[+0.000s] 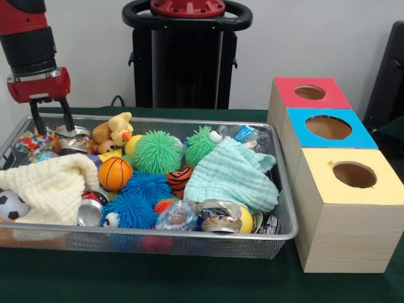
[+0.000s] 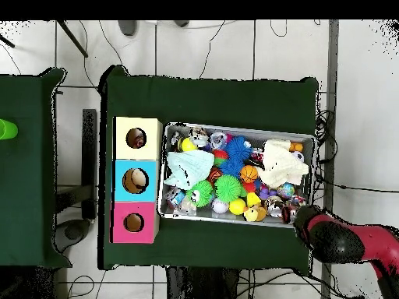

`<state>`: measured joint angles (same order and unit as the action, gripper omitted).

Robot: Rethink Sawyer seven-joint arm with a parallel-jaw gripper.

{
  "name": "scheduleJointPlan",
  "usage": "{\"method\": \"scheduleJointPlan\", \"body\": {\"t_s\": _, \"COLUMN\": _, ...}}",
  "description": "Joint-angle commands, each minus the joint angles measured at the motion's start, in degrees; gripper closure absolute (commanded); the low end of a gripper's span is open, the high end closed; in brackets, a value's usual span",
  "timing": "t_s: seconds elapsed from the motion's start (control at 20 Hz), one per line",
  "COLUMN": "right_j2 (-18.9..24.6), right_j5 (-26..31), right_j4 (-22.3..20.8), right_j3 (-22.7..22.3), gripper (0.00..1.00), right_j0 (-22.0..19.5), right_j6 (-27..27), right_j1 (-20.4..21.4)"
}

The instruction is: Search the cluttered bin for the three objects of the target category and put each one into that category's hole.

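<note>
A: At the near side we see the wire bin (image 1: pixel 158 243) on the green tabletop (image 1: pixel 189 281). Just behind its front wall lie crushed cans (image 1: pixel 218 216), a soccer ball (image 1: pixel 11 205) and a dark blue spiky ball (image 1: pixel 132 208).

B: And beside the bin we have three boxes in a row, each with a round hole on top: the yellow box (image 1: pixel 344 208) nearest, then the blue box (image 1: pixel 325 129), then the red box (image 1: pixel 309 93).

A: In the middle of the bin we find a cream cloth (image 1: pixel 53 186), a small basketball (image 1: pixel 115 173) and a pale green cloth (image 1: pixel 233 177).

B: Further back we see a green spiky ball (image 1: pixel 158 151) and a plush duck (image 1: pixel 117 131).

A: At the far corner the tool (image 1: pixel 52 124) hangs from the red arm (image 1: pixel 25 38). Its two fingers are spread apart, released, holding nothing. Their tips reach down to the things in that corner, near a shiny can (image 1: pixel 74 132).

B: From above, we see the arm over the same corner of the bin.
</note>
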<state>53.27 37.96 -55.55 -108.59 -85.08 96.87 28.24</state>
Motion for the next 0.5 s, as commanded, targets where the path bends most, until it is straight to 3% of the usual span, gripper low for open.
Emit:
{"method": "scheduleJointPlan", "body": {"t_s": 0.05, "right_j2": 2.65, "right_j5": 0.06, "right_j4": 0.21, "right_j3": -2.13, "gripper": 0.00, "right_j0": -1.65, "right_j6": -20.54, "right_j1": -2.52}}
{"method": "scheduleJointPlan", "body": {"t_s": 0.5, "right_j2": 0.17, "right_j5": 2.77, "right_j4": 0.88, "right_j3": 1.85, "gripper": 0.00, "right_j0": -1.50, "right_j6": -19.37, "right_j1": -6.30}}
